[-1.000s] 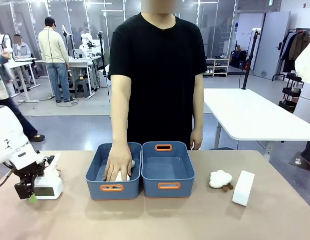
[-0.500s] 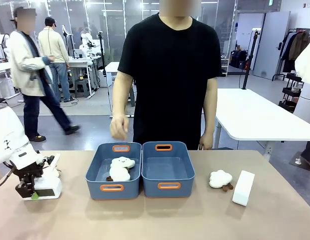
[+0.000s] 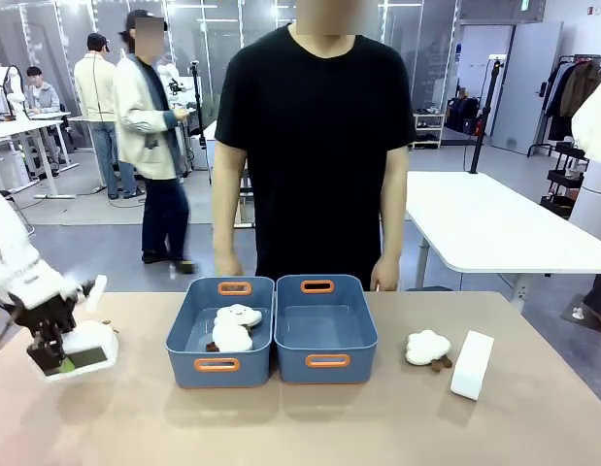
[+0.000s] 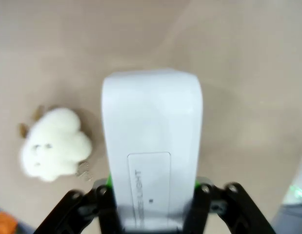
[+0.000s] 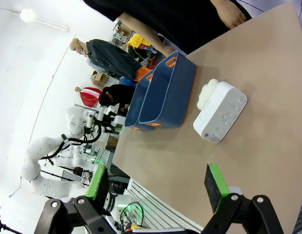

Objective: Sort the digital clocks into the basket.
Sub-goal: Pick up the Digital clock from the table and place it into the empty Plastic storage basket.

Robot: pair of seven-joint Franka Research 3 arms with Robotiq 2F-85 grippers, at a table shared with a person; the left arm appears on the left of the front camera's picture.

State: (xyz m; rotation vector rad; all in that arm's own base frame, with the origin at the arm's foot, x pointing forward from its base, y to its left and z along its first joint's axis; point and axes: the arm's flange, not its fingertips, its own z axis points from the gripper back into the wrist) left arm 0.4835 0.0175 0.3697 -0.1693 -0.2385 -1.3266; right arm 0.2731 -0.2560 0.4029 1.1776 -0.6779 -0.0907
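At the table's left end my left gripper (image 3: 50, 351) is shut on a white digital clock (image 3: 90, 346), holding it tilted a little above the table. The left wrist view has this clock (image 4: 150, 126) clamped between my green pads, my gripper (image 4: 151, 195) at its near end. A second white clock (image 3: 472, 364) stands at the right, beside a fluffy sheep plush (image 3: 428, 347). Two blue baskets sit side by side in the middle: the left one (image 3: 188, 335) holds sheep plush toys (image 3: 232, 326), the right one (image 3: 363, 335) is bare. My right gripper (image 5: 155, 187) hangs open above the table, short of that clock (image 5: 220, 118).
A person in a black shirt stands behind the baskets with both hands down at the table's far edge. Another sheep plush (image 4: 55, 150) lies on the table under my left gripper. Bare tabletop runs along the front edge.
My left gripper has shut on the clock and lifted it off the table, tilting it. The person's hand has left the left basket, with plush toys now lying in it.
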